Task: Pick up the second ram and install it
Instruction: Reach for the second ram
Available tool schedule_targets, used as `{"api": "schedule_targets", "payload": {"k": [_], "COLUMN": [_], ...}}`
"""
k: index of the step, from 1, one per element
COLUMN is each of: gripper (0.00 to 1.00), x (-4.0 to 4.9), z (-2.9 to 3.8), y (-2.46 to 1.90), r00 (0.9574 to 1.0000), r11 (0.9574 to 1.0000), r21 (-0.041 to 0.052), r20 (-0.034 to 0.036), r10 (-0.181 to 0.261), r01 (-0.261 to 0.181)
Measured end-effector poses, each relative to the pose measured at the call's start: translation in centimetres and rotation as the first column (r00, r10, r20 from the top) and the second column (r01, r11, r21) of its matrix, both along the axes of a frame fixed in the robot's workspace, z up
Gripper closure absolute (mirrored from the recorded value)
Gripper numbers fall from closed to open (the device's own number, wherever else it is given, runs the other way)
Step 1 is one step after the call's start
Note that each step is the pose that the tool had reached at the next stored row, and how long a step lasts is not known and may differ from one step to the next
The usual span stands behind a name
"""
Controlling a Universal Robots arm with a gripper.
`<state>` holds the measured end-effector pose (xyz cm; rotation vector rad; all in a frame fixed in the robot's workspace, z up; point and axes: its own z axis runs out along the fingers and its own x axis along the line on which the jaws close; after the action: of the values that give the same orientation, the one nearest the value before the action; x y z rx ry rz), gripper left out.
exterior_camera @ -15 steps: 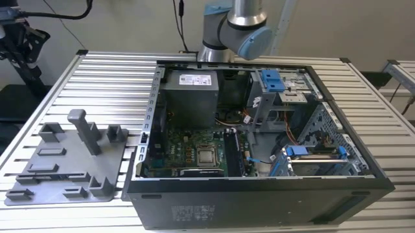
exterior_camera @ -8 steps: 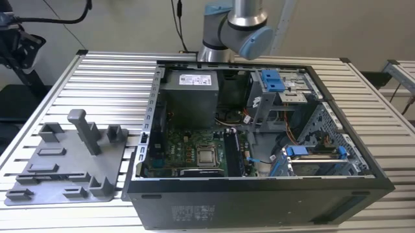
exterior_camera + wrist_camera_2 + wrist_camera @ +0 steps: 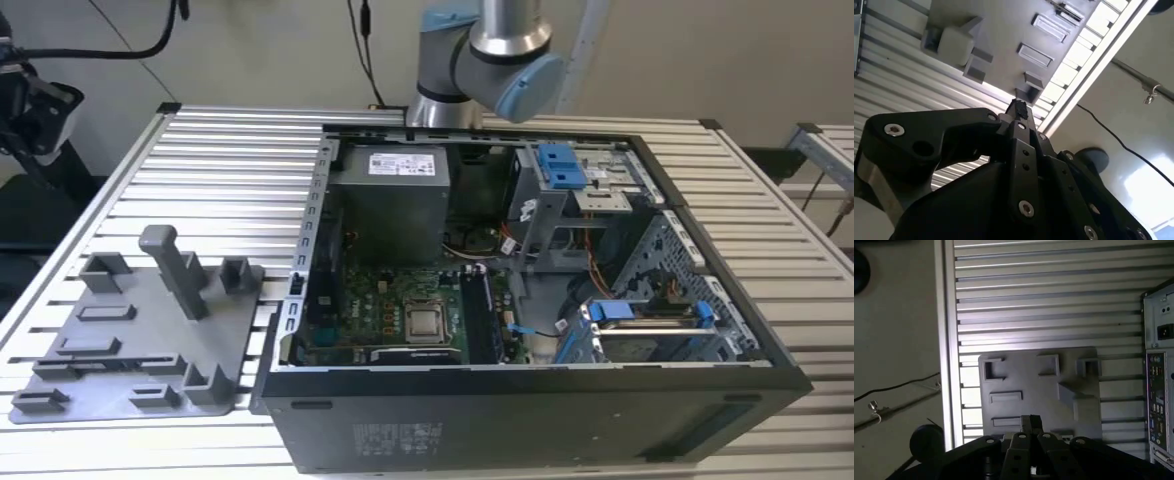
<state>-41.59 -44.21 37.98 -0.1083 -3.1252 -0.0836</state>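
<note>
In both wrist views my gripper (image 3: pixel 1019 106) (image 3: pixel 1030 421) hangs high above the grey fixture plate (image 3: pixel 1029 375) (image 3: pixel 1004 20). Its black fingers are pressed together with nothing showing between them. The plate (image 3: pixel 134 335) lies on the slatted table at the exterior view's left, with upright posts and shallow slots. The second ram is hidden: I cannot pick out a dark stick on the plate. Long dark memory slots (image 3: pixel 478 315) run beside the processor socket (image 3: pixel 424 322) in the open computer case (image 3: pixel 534 385). Whether a stick sits there I cannot tell.
The arm's base and elbow (image 3: pixel 487 60) stand behind the case. A grey power-supply box (image 3: pixel 387 200) and blue-latched drive cages (image 3: pixel 561 170) crowd the case. The case's rear panel (image 3: pixel 1158 390) lies beside the plate. The table's edge (image 3: pixel 946 340) and a cable on the floor (image 3: pixel 894 387) are near.
</note>
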Motion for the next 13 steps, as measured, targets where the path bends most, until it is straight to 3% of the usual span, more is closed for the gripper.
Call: {"api": "schedule_targets", "payload": {"k": [13], "gripper": [0.89], "x": [0.00], "z": [-0.03], "y": [-3.12], "r00": [1.0000], "r11": [1.0000], "r21": [0.0000], "r20": [0.0000], "r10": [0.000], "r01": [0.000]}}
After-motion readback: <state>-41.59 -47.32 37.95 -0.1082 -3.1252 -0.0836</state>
